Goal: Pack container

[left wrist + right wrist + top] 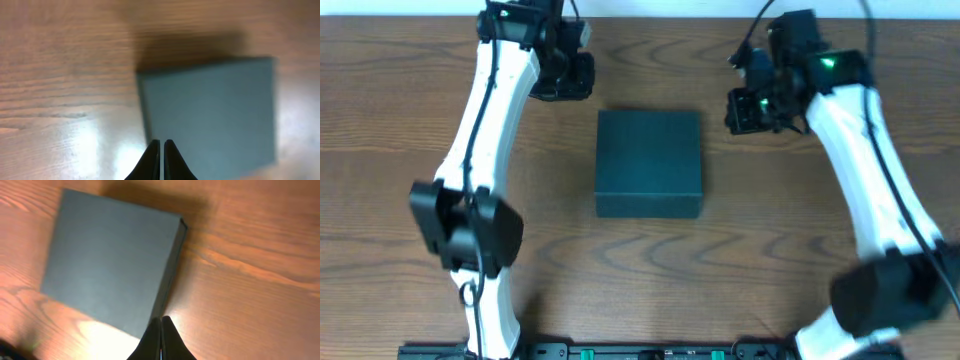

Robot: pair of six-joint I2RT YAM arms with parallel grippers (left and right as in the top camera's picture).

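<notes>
The container (649,160) is a dark charcoal, square, shallow box with its lid down, in the middle of the wooden table. It also shows in the left wrist view (215,115) and in the right wrist view (110,260). My left gripper (570,75) hangs above the table to the box's far left; its fingers (161,145) are shut and empty. My right gripper (748,110) hangs above the table to the box's far right; its fingers (161,321) are shut and empty. No snack packets are in view.
The wooden table (650,260) spreads around the box. The arm bases stand at the front edge, left (470,230) and right (890,290).
</notes>
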